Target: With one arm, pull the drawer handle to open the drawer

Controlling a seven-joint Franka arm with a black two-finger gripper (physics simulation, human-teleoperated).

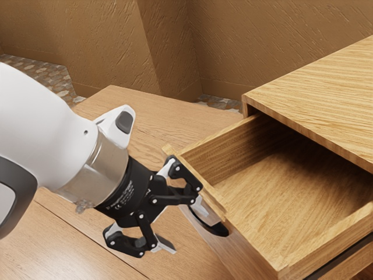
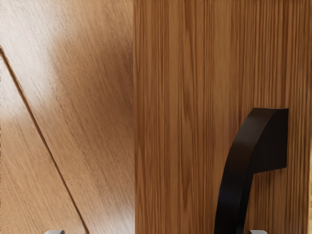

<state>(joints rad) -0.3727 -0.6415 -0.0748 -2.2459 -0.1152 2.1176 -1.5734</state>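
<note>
Light-oak wooden drawer [image 1: 280,201], standing well out: rigid, probably free-sliding; take by the stiff black curved handle [image 2: 239,170] on its front, unpinched within the spread black pincer [image 1: 183,227].

Arm [image 1: 41,151]: cropped by the exterior view's left edge, and it hides the worktop [image 1: 145,116] behind it.
Handle [image 1: 214,228]: left end covered by one finger [image 1: 199,205] of the hand [image 1: 183,228]. Cannot tell whether finger and handle touch.
Drawer [image 1: 280,204]: near right corner runs off the lower edge. Front face is seen only at a steep slant under its lip.
Cabinet [image 1: 326,99]: right part cropped.
Wrist view: handle [image 2: 248,161] cut by the picture's edge, one end and its mount showing. Drawer front [image 2: 185,97] cropped. Fingertips [image 2: 53,231] are mere slivers at the edge.
</note>
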